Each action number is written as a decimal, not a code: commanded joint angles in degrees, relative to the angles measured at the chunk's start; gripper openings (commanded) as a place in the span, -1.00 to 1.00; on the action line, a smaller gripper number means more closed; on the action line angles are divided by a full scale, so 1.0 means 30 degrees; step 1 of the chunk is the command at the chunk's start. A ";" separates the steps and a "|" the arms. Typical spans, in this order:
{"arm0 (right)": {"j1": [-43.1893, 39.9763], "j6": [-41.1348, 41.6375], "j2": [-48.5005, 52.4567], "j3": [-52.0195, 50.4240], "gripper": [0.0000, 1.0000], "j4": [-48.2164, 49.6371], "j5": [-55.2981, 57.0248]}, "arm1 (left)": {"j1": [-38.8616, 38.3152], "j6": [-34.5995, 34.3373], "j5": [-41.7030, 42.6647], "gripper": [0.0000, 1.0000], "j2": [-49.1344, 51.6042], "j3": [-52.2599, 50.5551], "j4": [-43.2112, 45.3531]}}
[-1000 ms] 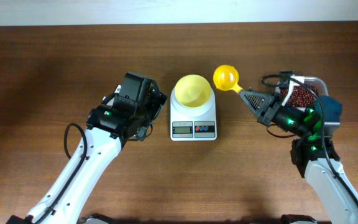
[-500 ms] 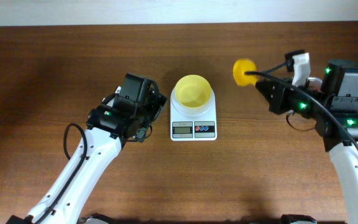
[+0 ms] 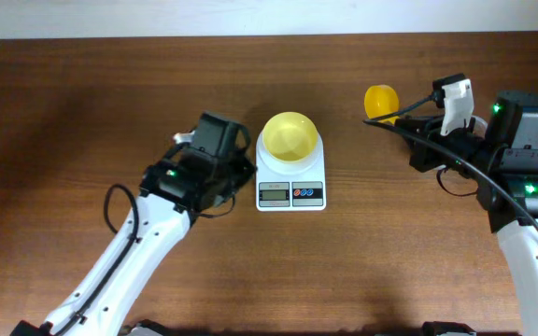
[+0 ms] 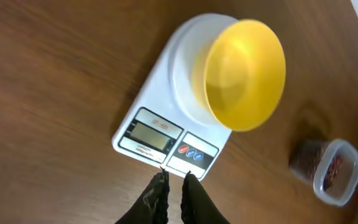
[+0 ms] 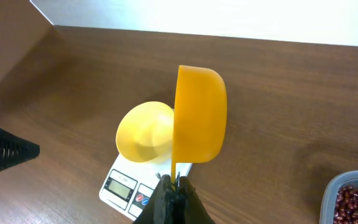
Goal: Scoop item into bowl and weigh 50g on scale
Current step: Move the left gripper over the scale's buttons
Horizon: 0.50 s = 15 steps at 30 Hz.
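The pale-yellow bowl (image 3: 290, 135) (image 4: 244, 74) (image 5: 146, 134) stands on the white scale (image 3: 290, 191) (image 4: 148, 134) (image 5: 126, 186), and no beans show inside it. My left gripper (image 4: 176, 175) hovers just left of the scale, its jaws almost together with nothing between them. My right gripper (image 5: 174, 180) is shut on the thin handle of a yellow scoop (image 5: 201, 115) (image 3: 381, 100). It holds the scoop turned on its side in the air, right of the bowl. The beans (image 5: 356, 202) lie in a clear tub (image 4: 328, 171).
The clear tub (image 5: 353, 196) sits at the right, under my right arm and hidden in the overhead view. Bare brown tabletop (image 3: 82, 112) surrounds the scale. A pale wall edge runs along the table's far side.
The right arm has carried the scoop up and rightwards, away from the bowl. The left arm has shifted right toward the scale, and its jaws have come together.
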 commanded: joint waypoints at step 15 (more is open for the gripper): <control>-0.0073 -0.0197 -0.0357 0.0299 -0.92 0.0291 0.0175 | -0.3264 0.9100 -0.0954 -1.00 0.0685 0.0226 0.2674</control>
